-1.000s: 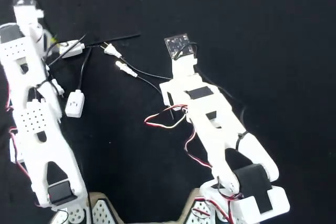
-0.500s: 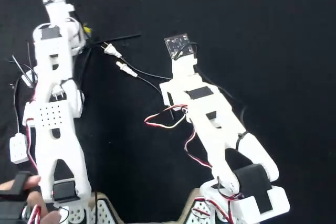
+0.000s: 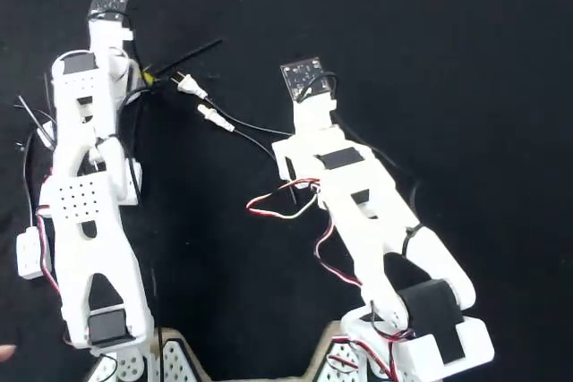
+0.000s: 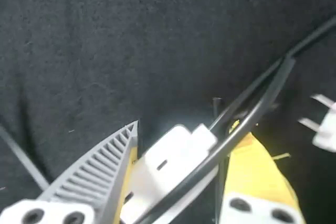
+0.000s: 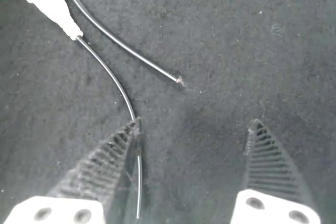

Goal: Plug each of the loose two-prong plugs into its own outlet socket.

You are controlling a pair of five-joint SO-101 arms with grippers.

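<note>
Bracketing the outlet socket (image 4: 176,156), left hand (image 4: 190,134), grip unclear; right hand (image 5: 195,125) open by a plug cable (image 5: 113,80).

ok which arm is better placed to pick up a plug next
Right. The right gripper is open and empty, with a plug lying loose just ahead on the cloth. The left gripper sits at an outlet socket.

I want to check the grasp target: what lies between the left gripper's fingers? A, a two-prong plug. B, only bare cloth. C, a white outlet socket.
C: the left wrist view shows a white outlet socket lying between the fingers of the open left gripper, with a black cable crossing it.
</note>
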